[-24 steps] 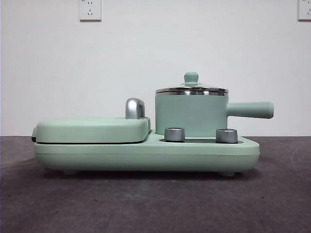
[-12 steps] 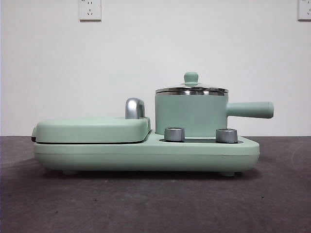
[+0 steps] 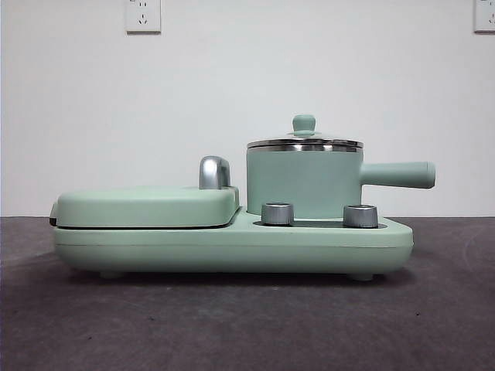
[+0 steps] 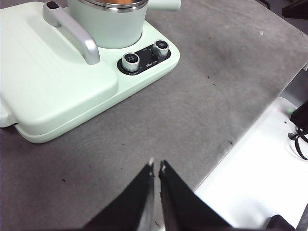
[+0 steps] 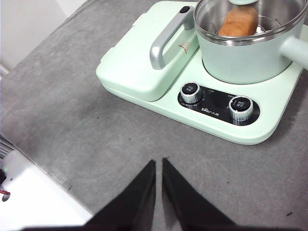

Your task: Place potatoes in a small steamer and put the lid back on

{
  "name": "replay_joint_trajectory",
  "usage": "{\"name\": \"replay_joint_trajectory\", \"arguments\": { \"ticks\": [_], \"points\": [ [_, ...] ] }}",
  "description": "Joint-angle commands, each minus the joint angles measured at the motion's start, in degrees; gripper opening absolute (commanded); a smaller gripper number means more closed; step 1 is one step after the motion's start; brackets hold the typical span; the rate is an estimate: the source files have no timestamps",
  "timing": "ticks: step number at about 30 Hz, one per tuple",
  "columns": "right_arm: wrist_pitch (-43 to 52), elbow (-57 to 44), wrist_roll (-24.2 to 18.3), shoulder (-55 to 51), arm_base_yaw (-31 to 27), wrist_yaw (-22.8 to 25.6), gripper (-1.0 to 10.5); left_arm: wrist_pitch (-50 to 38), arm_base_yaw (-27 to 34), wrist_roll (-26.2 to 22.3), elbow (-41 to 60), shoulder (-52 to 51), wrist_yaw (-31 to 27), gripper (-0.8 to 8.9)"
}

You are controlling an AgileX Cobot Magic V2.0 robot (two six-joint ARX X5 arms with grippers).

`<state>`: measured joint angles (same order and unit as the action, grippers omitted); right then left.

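Observation:
The mint-green steamer pot (image 3: pixel 304 184) stands on the right half of the appliance base, its long handle (image 3: pixel 398 175) pointing right. The glass lid (image 3: pixel 305 142) with its green knob (image 3: pixel 304 124) sits on the pot's steel rim. In the right wrist view the orange-brown potato (image 5: pixel 237 21) shows through the lid inside the pot (image 5: pixel 250 53). The pot also shows in the left wrist view (image 4: pixel 113 21). My left gripper (image 4: pixel 156 166) and right gripper (image 5: pixel 159 163) are both shut and empty, held back over the grey table, well away from the appliance.
The flat griddle cover (image 3: pixel 147 205) with its chrome handle (image 3: pixel 214 171) fills the left half of the base. Two steel dials (image 3: pixel 278 213) (image 3: pixel 360 216) sit in front of the pot. The table's edge and a white surface (image 4: pixel 260 168) lie beside my left gripper.

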<state>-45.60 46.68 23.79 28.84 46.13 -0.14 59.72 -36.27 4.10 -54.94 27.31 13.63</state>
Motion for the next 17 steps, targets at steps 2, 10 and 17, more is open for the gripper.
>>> {"name": "replay_joint_trajectory", "arguments": {
  "ticks": [2,10,17],
  "points": [
    [0.59,0.52,-0.48,0.13,0.57,0.17,0.2,-1.07,0.85,0.04,-0.24,-1.44,0.09,0.22],
    [0.59,0.52,-0.48,0.13,0.57,0.17,0.2,-16.92,12.04,-0.22,11.3,-8.79,0.09,0.22],
    [0.59,0.52,-0.48,0.13,0.57,0.17,0.2,-42.93,25.81,-0.52,34.45,-16.96,0.09,0.22]
  ]
}}
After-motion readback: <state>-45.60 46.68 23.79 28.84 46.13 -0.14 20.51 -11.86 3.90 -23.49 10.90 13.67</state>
